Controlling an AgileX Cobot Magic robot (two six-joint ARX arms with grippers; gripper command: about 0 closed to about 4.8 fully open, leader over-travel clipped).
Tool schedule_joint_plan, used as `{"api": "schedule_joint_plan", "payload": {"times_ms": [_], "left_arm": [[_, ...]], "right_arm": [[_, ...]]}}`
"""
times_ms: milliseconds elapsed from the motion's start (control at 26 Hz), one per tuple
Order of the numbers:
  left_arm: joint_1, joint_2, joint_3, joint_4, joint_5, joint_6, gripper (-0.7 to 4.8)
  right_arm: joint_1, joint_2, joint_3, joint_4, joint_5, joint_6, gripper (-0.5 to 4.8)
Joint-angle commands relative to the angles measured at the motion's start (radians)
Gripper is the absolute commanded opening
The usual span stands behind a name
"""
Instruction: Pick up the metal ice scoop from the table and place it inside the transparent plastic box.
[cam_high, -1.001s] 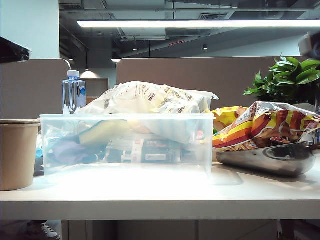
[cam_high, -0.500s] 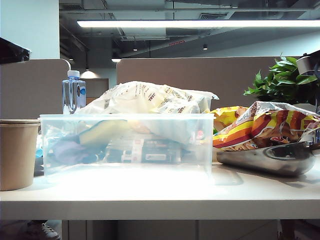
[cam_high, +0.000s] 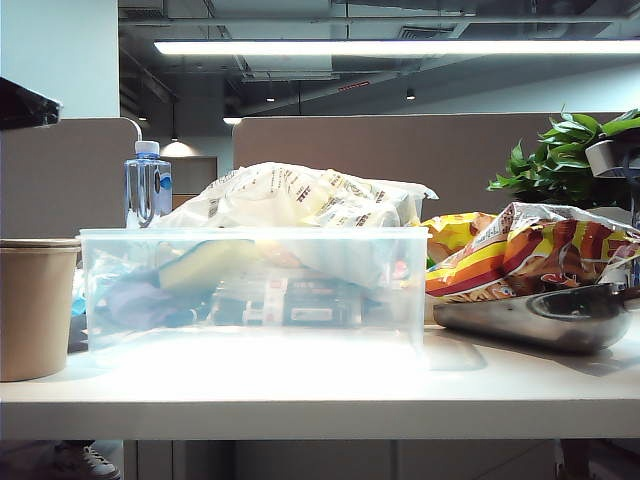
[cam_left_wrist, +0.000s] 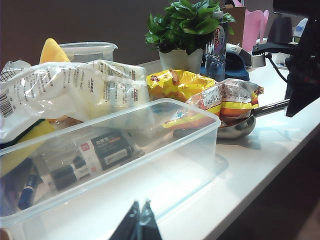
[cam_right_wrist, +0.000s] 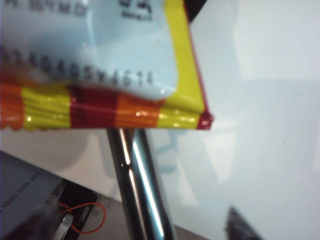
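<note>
The metal ice scoop lies on the table at the right, its shiny bowl partly under a striped snack bag. The transparent plastic box stands mid-table, to the scoop's left. In the right wrist view the scoop's tubular handle runs between the wide-apart fingers of my right gripper, which is open and does not touch it. The left wrist view shows my left gripper shut and holding nothing, hanging off the near side of the box. The scoop lies past the box's far end.
A tan paper cup stands left of the box. Behind the box are a water bottle, a white plastic bag and dark items. A potted plant is at the back right. My right arm hangs at the right edge.
My right arm has come down at the right edge of the exterior view, toward the scoop's handle. The scoop, the box and the left arm have not moved.
</note>
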Motion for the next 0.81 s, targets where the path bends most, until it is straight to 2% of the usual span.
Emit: {"api": "schedule_joint_plan", "payload": {"times_ms": [38, 115, 192, 308, 423, 693, 770, 808], "left_arm": [[0.001, 0.001, 0.001, 0.005, 0.002, 0.004, -0.05], [0.001, 0.001, 0.001, 0.005, 0.002, 0.004, -0.05], [0.001, 0.001, 0.001, 0.005, 0.002, 0.004, -0.05], [0.001, 0.001, 0.001, 0.005, 0.002, 0.004, -0.05], [0.001, 0.001, 0.001, 0.005, 0.002, 0.004, -0.05], [0.001, 0.001, 0.001, 0.003, 0.002, 0.004, -0.05], [0.001, 0.001, 0.001, 0.001, 0.002, 0.004, -0.05], [0.001, 0.001, 0.001, 0.0, 0.003, 0.004, -0.05]], "right_arm": [[0.0, -0.003, 0.003, 0.014, 0.026, -0.005, 1.94], [0.0, -0.003, 0.003, 0.016, 0.036, -0.005, 1.45], [0.0, -0.003, 0.003, 0.019, 0.04, -0.008, 1.17], [0.0, -0.003, 0.003, 0.024, 0.039, -0.012, 0.41], [0.0, -0.003, 0.003, 0.024, 0.039, -0.03, -0.05], [0.0, -0.003, 0.003, 0.022, 0.039, -0.03, -0.02], [0.0, -0.003, 0.003, 0.023, 0.039, -0.03, 0.17], [0.0, -0.003, 0.003, 0.023, 0.039, -0.029, 0.42]]}}
